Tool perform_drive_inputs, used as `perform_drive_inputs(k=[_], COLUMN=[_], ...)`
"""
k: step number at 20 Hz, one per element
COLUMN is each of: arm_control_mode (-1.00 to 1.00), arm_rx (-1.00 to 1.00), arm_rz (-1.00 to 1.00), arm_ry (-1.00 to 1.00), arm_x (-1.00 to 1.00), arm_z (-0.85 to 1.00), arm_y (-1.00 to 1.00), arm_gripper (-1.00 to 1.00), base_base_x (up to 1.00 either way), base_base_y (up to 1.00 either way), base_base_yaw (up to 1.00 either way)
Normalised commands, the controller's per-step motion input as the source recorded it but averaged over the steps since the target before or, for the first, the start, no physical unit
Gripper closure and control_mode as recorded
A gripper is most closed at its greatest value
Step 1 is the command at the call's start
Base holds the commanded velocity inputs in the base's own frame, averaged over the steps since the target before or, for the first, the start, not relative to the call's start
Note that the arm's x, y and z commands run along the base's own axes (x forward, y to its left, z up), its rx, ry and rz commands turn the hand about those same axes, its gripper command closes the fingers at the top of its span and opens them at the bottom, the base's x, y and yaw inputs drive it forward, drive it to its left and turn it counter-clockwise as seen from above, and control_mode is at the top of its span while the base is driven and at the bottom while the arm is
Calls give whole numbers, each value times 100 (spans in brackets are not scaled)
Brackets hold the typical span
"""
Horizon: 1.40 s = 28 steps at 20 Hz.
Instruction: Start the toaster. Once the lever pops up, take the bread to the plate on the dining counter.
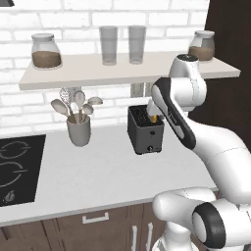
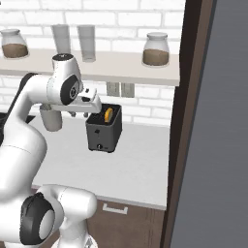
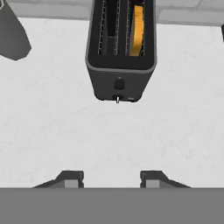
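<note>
The dark toaster (image 1: 145, 130) (image 2: 103, 130) (image 3: 120, 65) stands on the white wall counter (image 1: 98, 171), its round knob (image 3: 119, 83) and raised lever (image 3: 117, 99) facing me. An orange-tan slice of bread (image 3: 138, 30) (image 1: 154, 117) (image 2: 108, 115) sits upright in its right slot. My gripper (image 3: 111, 179) (image 2: 82, 112) hovers above the counter just in front of the toaster, pointing down. It is open, with nothing between its fingers and touching nothing. The plate and the dining counter are out of view.
A grey utensil cup (image 1: 78, 130) (image 3: 13, 35) stands left of the toaster, a black cooktop (image 1: 17, 169) further left. The shelf (image 1: 122, 71) overhead carries jars and glasses. A tall dark panel (image 2: 193, 121) closes off the right side.
</note>
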Motion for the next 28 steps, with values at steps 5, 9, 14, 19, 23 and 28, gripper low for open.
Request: perform_drive_inputs(k=[5,9,14,19,23,28], arm_control_mode=[-100,-100,-100,-100,-100,-100], arm_rx=[0,0,0,0,0,0], arm_rz=[0,0,0,0,0,0], arm_ry=[0,0,0,-1,-1,0], arm_x=[2,9,15,21,26,29], arm_z=[-12,-28,-25,-28,-32,-31], arm_y=[0,0,0,0,0,0], arm_gripper=[-100,-100,100,100,100,100], base_base_x=[0,0,0,0,0,0], base_base_y=[0,0,0,0,0,0], base_base_yaw=[0,0,0,0,0,0])
